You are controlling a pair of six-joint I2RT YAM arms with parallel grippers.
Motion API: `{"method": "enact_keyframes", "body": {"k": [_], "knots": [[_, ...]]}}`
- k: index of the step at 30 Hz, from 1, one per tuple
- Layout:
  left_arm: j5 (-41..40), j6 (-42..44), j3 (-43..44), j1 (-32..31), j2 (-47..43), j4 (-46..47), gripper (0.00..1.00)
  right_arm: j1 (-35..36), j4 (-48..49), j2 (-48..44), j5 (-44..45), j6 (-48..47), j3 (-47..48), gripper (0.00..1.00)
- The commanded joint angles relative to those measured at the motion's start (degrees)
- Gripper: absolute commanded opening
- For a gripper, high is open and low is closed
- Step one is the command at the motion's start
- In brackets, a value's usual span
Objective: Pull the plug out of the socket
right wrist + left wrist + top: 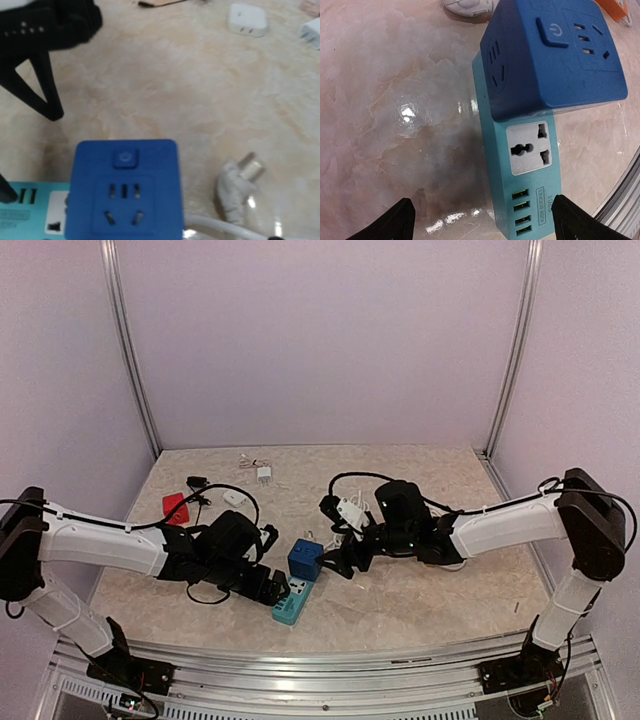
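A teal power strip (291, 607) lies near the table's front edge, and a blue cube plug (305, 559) is plugged into its far end. In the left wrist view the blue cube (555, 55) covers the strip's far end, and the strip (527, 200) shows one grey socket and several USB ports. My left gripper (482, 222) is open; its right fingertip (570, 220) is at the strip's near end and the left one over bare table. My right gripper (343, 560) is just right of the cube (125, 192), not touching it. Its fingers are outside the right wrist view, so it looks open.
A white plug on a cable (235, 192) lies behind the cube. A red adapter (175, 507) and white chargers (264, 475) (236, 497) lie at the back left. The left arm (45, 25) shows in the right wrist view. A metal rail (320, 660) runs along the front.
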Motion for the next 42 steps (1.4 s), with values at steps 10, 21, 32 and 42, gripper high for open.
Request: {"method": "enact_keyframes", "body": {"k": [10, 21, 32, 42], "knots": [[3.43, -2.60, -1.05, -1.06, 5.39, 3.63, 0.91, 1.43, -3.68, 7.17, -3.57, -3.25, 7.01, 0.90], [4.21, -2.47, -0.82, -0.39, 6.87, 3.71, 0.91, 2.81, -4.70, 10.69, -3.02, -5.52, 8.86, 0.81], [4.05, -2.12, -0.86, -0.14, 7.52, 3.14, 0.90, 3.40, -6.35, 12.75, -1.69, -7.06, 10.94, 0.65], [4.14, -1.81, -0.91, 0.29, 7.87, 2.84, 0.89, 3.38, -6.56, 11.45, -2.98, -6.83, 10.97, 0.34]]}}
